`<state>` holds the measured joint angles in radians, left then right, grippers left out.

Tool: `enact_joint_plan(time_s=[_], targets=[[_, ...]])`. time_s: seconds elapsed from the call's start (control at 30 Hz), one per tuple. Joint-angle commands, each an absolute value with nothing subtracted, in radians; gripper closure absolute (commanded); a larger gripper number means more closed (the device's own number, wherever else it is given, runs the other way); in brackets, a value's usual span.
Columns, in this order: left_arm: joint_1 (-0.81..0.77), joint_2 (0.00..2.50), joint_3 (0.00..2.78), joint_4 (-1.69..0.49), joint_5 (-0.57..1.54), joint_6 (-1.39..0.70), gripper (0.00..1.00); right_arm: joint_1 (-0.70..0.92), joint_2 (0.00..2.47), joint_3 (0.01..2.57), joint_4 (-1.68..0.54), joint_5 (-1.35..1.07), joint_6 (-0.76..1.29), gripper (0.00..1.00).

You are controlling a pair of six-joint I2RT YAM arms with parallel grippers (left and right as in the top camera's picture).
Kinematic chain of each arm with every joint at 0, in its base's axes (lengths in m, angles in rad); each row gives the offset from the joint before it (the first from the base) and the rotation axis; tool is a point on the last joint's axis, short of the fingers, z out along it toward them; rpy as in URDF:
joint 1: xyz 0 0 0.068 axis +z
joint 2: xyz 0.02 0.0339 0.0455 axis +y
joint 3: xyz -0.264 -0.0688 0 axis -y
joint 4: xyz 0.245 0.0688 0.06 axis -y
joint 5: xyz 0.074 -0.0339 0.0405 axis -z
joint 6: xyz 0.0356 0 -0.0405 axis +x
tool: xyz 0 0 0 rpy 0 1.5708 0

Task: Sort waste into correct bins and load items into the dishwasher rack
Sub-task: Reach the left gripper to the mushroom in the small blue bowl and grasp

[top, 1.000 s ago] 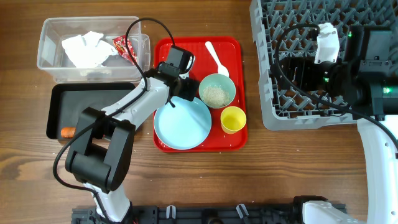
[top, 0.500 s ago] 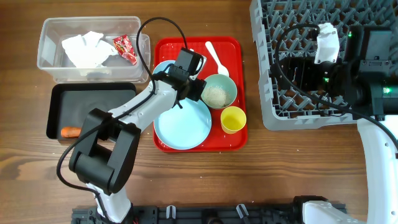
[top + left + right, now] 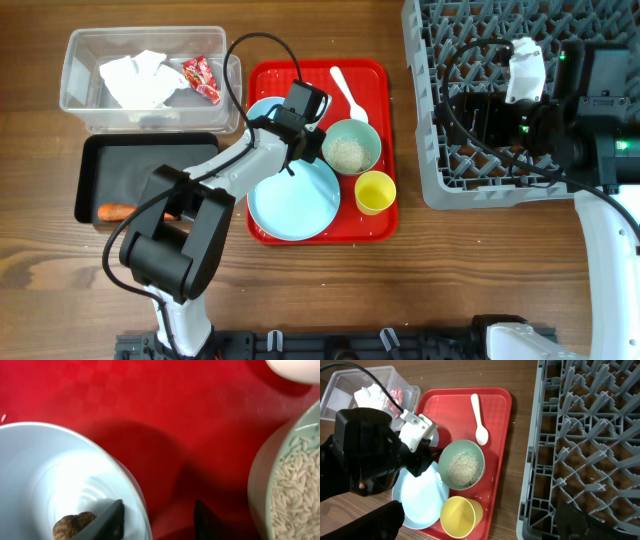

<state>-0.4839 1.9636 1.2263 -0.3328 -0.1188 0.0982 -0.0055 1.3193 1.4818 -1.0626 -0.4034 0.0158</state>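
Observation:
My left gripper (image 3: pixel 156 520) is low over the red serving tray and straddles the right rim of a small pale blue bowl (image 3: pixel 55 475). One finger is inside beside a brown food lump (image 3: pixel 72 525). The other stands outside over the tray, with a gap to the rim. A teal bowl of rice (image 3: pixel 350 150) sits just to the right. The large plate (image 3: pixel 295 200), yellow cup (image 3: pixel 375 192) and white spoon (image 3: pixel 345 90) also lie on the tray. My right gripper (image 3: pixel 480 512) hangs wide open and empty above the grey dishwasher rack (image 3: pixel 440 190).
The clear tub (image 3: pixel 85 100) at the back left holds a crumpled tissue (image 3: pixel 135 80) and a red wrapper (image 3: pixel 200 78). In front of it the black tray (image 3: pixel 150 160) holds a carrot (image 3: pixel 117 211). Loose rice grains lie on the red serving tray (image 3: pixel 380 228).
My left gripper shifted right, uncovering the small bowl, and its jaws have narrowed around the bowl's rim. The right arm has not moved.

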Motion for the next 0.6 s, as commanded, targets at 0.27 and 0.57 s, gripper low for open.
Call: enact_joint_plan(time_s=[0.27,0.57], targets=[[-0.48,1.93,1.246,-0.314,-0.125,0.012,0.96,-0.009,1.33,1.497,-1.063,-0.408,0.028,0.0],[-0.479,1.742,1.246,-0.357,-0.125,-0.113,0.96,-0.009,1.33,1.497,-1.064,-0.408,0.028,0.0]])
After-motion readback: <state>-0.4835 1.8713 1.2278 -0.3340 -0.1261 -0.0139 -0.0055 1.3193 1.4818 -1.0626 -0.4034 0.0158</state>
